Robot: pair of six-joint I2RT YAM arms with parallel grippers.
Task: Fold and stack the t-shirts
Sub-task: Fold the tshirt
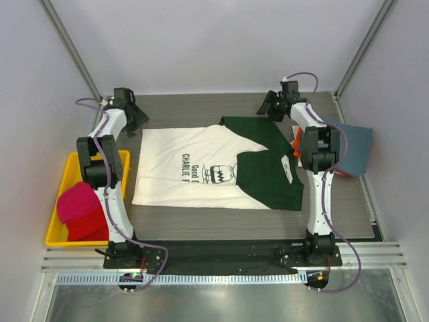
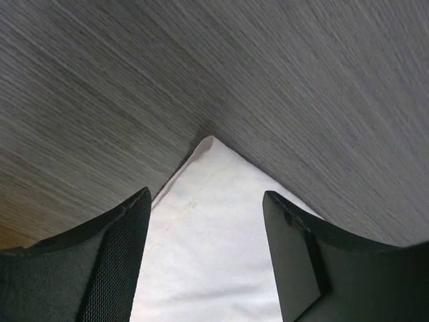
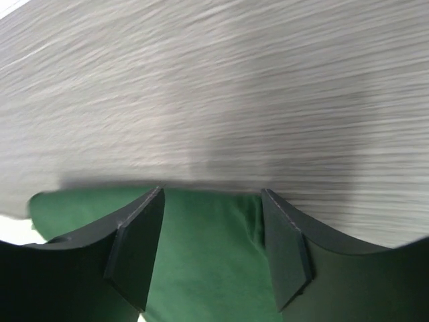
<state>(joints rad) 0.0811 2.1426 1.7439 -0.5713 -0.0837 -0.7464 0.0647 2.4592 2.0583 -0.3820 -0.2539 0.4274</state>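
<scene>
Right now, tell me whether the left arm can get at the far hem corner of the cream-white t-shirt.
Probably yes. The left gripper is open right above that corner of the cream-white t-shirt, which lies flat on the table between the fingers, nothing covering it.
</scene>
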